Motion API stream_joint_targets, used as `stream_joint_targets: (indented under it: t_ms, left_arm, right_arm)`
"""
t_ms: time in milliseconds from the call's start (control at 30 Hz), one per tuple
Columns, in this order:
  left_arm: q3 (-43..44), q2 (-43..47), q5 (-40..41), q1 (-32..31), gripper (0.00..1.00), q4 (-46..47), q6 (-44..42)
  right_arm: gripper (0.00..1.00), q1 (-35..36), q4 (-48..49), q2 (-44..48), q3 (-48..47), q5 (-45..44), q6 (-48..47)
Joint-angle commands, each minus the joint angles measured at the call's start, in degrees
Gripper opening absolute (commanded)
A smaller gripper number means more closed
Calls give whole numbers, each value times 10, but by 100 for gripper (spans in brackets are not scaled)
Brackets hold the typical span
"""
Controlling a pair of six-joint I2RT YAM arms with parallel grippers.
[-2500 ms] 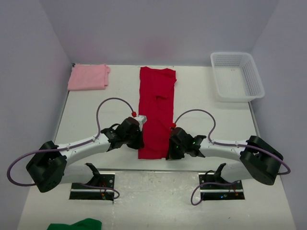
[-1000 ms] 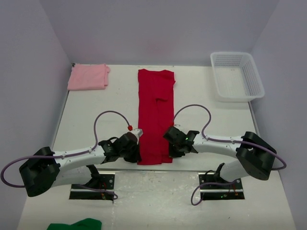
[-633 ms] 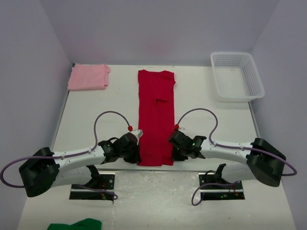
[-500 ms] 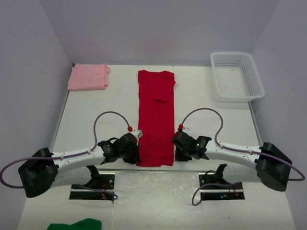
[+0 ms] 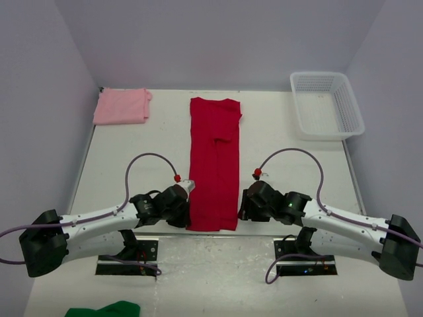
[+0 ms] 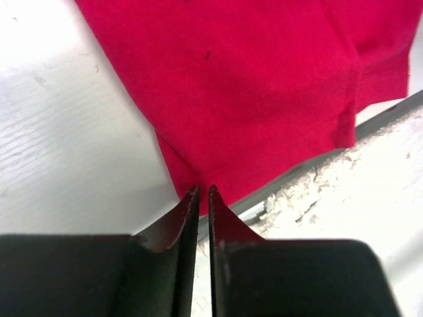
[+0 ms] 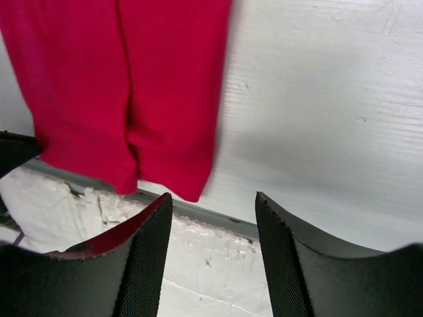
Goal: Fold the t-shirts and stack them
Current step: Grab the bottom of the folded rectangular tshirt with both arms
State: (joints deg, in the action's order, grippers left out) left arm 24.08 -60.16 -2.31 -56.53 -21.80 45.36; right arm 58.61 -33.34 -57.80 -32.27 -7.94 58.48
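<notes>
The left claw [image 6: 203, 189] sits with its jaws all but closed, only a thin slit between the two dark fingers, its tips at the near hem of the red tee [image 5: 215, 162]. Whether it nips the cloth there cannot be told from the wrist view. The right claw [image 7: 213, 195] stands wide open with nothing between its fingers [image 7: 147, 244]. It hangs over the near edge of the table [image 5: 291, 158], and the tee's near right corner lies just ahead and to the left of it, not touched.

From above, the two claws flank the tee's near end. The left one [image 5: 184, 210] is against the left side of the hem and the right one [image 5: 243, 210] is just beside the right side. The red tee lies flat, folded into a long narrow strip that runs from the near edge up the middle of the table to its far side.

The pink tee [image 5: 121, 105], folded to a small rectangle, lies at the far left corner, well apart from the red one. A white mesh basket [image 5: 360, 112] sits at the far right corner. A green cloth [image 5: 106, 309] shows at the bottom edge of the overhead view, nearer than the arm bases.
</notes>
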Motion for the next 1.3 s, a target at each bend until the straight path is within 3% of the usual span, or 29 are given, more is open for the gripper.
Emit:
stream_joint_targets:
  t_ms: [0, 67, 167, 533, 1267]
  left_arm:
    - [44, 37, 39, -8, 12, -60, 2]
    - [62, 48, 46, -10, 21, -71, 3]
    - [77, 62, 48, -13, 27, -82, 1]
    - [77, 73, 77, -16, 27, -126, 24]
    - [81, 70, 75, -16, 27, -159, 61]
  right_arm:
    - [55, 4, 28, 30, 23, 5, 2]
    - [53, 4, 47, 19, 34, 13, 9]
    - [50, 4, 88, -11, 54, 38, 19]
    - [41, 5, 199, -36, 114, 75, 50]
    - [37, 39, 236, -104, 103, 60, 76]
